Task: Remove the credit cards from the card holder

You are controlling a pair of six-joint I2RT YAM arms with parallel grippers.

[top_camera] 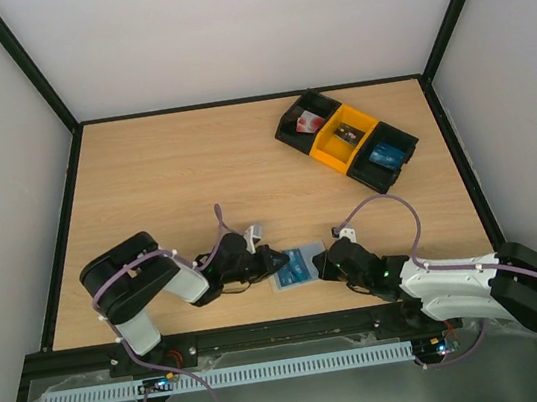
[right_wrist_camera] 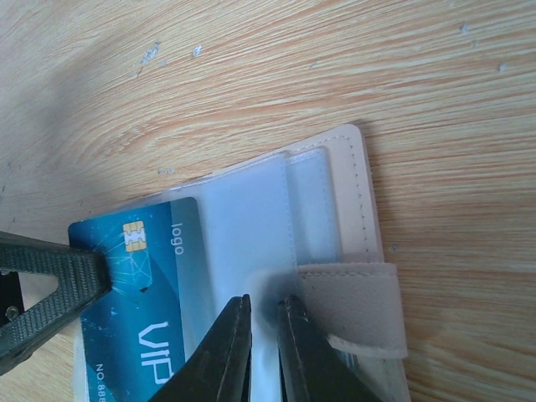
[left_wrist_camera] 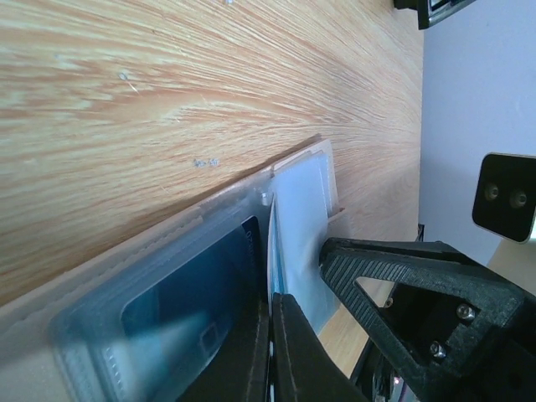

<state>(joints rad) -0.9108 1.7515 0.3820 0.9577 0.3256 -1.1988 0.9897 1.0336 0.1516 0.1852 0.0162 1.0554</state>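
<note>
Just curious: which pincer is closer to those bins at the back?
Right. The right pincer sits at the holder's right edge, below the bins; the left pincer is farther left.

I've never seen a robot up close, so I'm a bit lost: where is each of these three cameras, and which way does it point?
Top view: above and behind the arms, looking down at the table; both arms show.
Left wrist view: on the left arm, low over the card holder; the left gripper shows.
Right wrist view: on the right arm, over a blue card; the right gripper shows.
All three share the card holder.
</note>
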